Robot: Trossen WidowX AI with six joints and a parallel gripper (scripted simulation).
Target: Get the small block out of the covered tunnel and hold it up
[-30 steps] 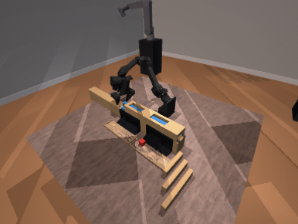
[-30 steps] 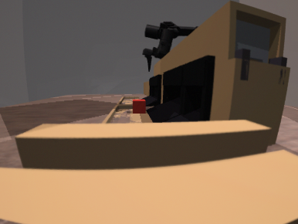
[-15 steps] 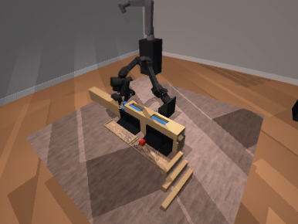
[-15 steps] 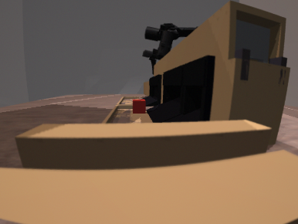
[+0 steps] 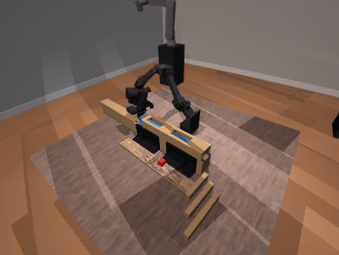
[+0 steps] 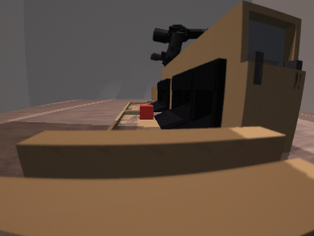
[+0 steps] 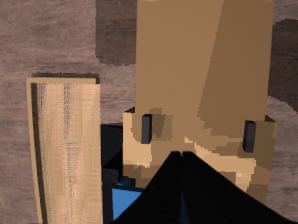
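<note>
The red block (image 5: 162, 162) (image 6: 146, 112) lies outside the wooden tunnel (image 5: 163, 132) (image 6: 233, 49), on the shallow tray (image 5: 176, 180) along its open side. Blue parts (image 5: 180, 135) (image 7: 125, 202) of what looks like the cage show through the tunnel's top openings and at its far left end. My gripper (image 7: 180, 160) is shut with nothing between its fingers. It is over the far left end of the tunnel, well away from the red block. Whether its tips touch anything, I cannot tell.
A long wooden beam (image 5: 116, 114) (image 7: 200, 50) extends from the tunnel's left end. Dark flaps (image 5: 180, 160) (image 6: 175, 115) slope from the tunnel's side openings. Three loose wooden rods (image 5: 202, 220) lie near its right end. A black panel (image 5: 190, 121) stands behind the tunnel.
</note>
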